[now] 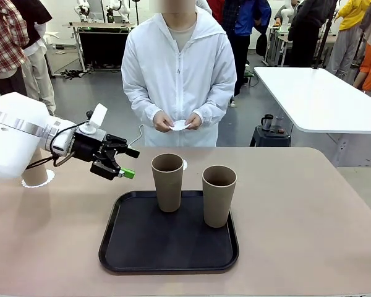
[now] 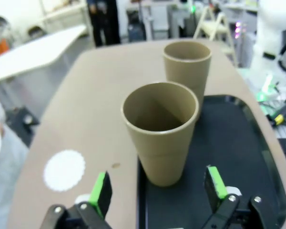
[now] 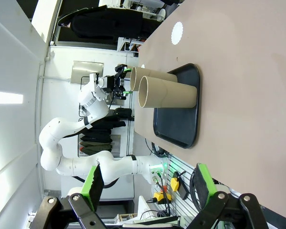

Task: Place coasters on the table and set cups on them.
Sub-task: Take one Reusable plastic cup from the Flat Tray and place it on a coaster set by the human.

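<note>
Front view: I see my left gripper (image 1: 128, 162) spread and empty, just left of two cups (image 1: 167, 181) standing on the tray (image 1: 136, 247). The person holds a coaster (image 1: 180, 125). Left wrist view: the jaws stand wide before the near cup, and a second coaster (image 2: 64, 170) lies on the table (image 2: 100, 90). Right wrist view: my right gripper (image 3: 148, 183) is spread, empty, well apart from the cups.

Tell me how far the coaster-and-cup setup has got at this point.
Done: one cup, partly hidden behind the left arm, stands on a coaster at the table's left. A bare coaster lies beyond the tray.
In hand: the person holds a third coaster, and the open left gripper is lined up on the nearer tray cup.
Left: that cup and the other tray cup need moving onto coasters.
</note>
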